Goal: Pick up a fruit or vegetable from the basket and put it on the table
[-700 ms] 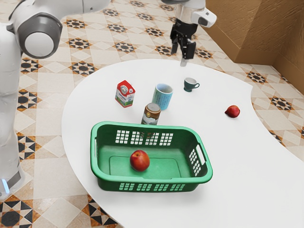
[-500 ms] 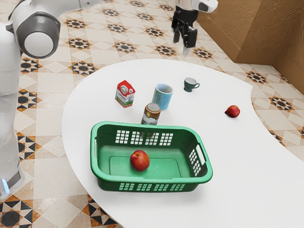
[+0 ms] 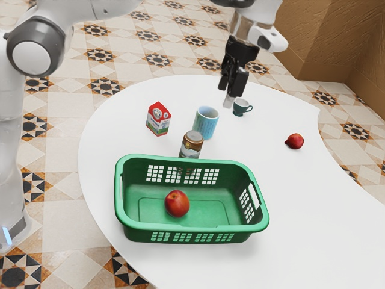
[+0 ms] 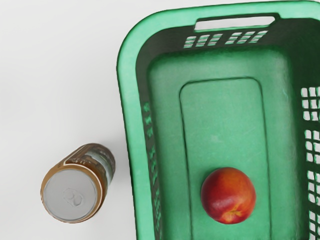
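My gripper (image 3: 230, 95) is in the upper part of the exterior view, above the table, its lower end just left of the small dark cup there. It is well apart from the basket. The green basket (image 3: 191, 227) stands near the table's edge, with one round red fruit (image 3: 177, 204) on its floor. In the wrist view the basket (image 4: 129, 100) is below my hand, and the red-orange fruit (image 4: 228, 195) lies inside about midway between the long walls. Nothing appears held.
A can (image 3: 192, 144) stands just outside the basket; the wrist view shows this can (image 4: 71, 194) too. Beyond it are a blue cup (image 3: 206, 123), a red-and-white carton (image 3: 158, 119) and a small dark cup (image 3: 241, 107). Another red fruit (image 3: 295, 141) lies on the white table (image 3: 313, 223).
In the exterior view my gripper rose slightly at first, then came down toward the table. The fruit, the basket and the other things have stayed put.
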